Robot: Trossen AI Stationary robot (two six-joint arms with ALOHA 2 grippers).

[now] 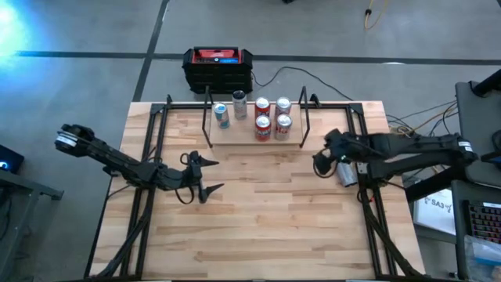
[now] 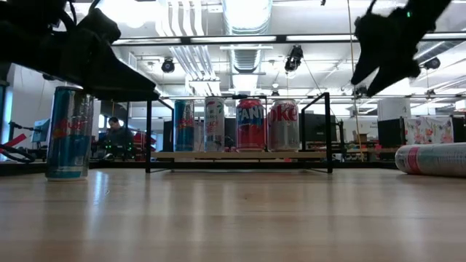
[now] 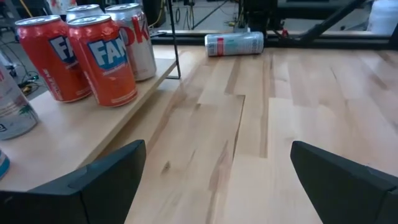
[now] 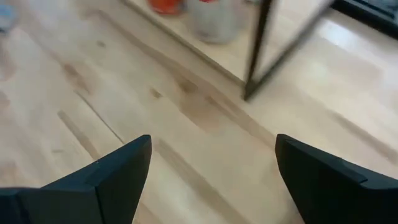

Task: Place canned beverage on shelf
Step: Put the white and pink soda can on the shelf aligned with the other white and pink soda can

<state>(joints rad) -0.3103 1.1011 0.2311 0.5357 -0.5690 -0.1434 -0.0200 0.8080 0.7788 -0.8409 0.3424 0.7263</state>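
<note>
The left claw hangs over the bare middle of the bench with its fingers spread wide and nothing between them. Level with it on the bench's right side, the right claw hovers above the wood, likewise spread and empty. Just beside that claw, toward the bench's right edge, a pale can lies on its side, not yet picked up. Farther back stands the shelf, its plank already carrying six upright cans grouped closely between the black rod uprights.

A can on its side may roll away if a finger nudges it before the claw closes. Carrying it in past the near upright could clip the rod, and setting it among the crowded cans could topple one.
</note>
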